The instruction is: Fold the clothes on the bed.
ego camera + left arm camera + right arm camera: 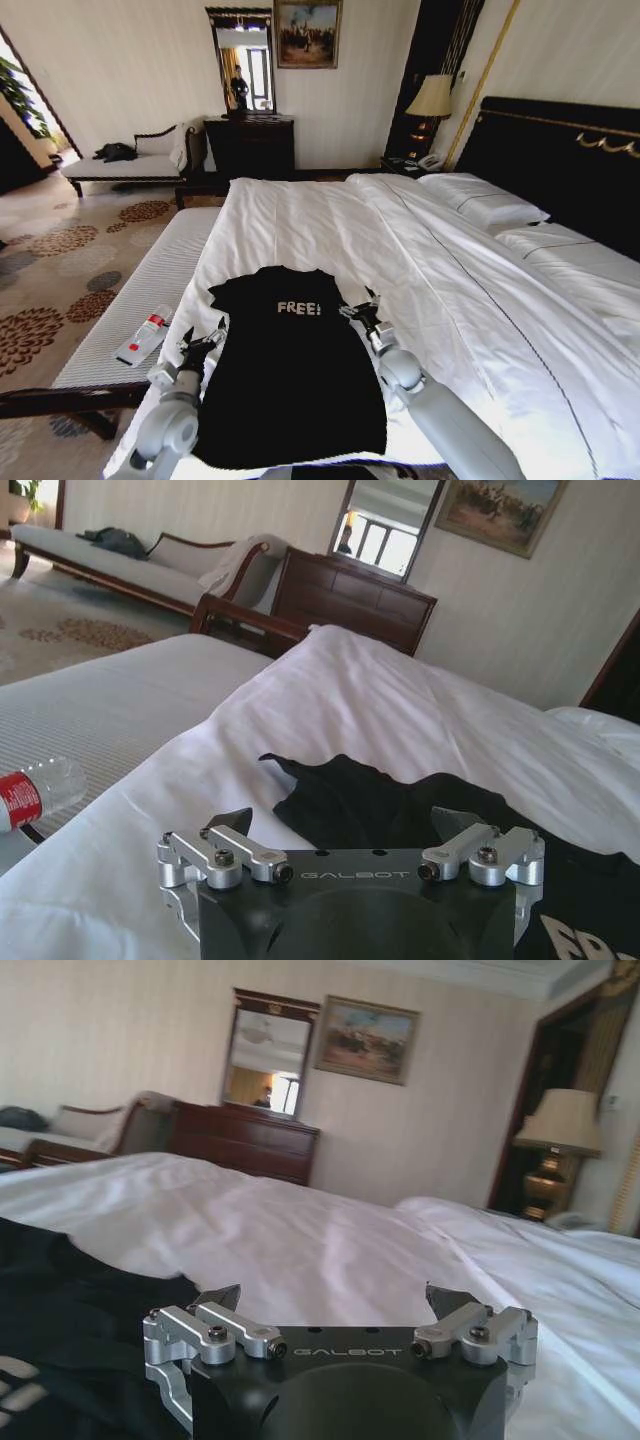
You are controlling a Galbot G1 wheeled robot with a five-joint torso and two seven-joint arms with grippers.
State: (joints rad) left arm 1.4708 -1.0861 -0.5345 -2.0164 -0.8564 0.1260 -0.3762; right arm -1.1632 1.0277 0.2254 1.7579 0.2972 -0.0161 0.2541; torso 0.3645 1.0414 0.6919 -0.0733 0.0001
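Your black T-shirt (290, 370) lies flat on the near part of the bed (420, 260), "FREE!" lettering up, collar toward the far end, hem toward you. White duvet is rumpled beyond it; two pillows (490, 205) rest against the dark headboard (570, 160) on the right.

Left gripper (204, 345) sits at the shirt's left edge near the sleeve, jaws spread wide. Right gripper (362, 312) sits at the shirt's right edge by the other sleeve, jaws also wide, holding nothing.

A striped bench (150, 300) runs along the bed's left side, with a plastic bottle (145, 335) lying on it.

Far wall: dark dresser (250, 145), mirror (241, 60), framed painting (307, 32). Chaise (130, 160) far left, lamp (432, 98) by the headboard. Patterned carpet (50, 270) on the left.
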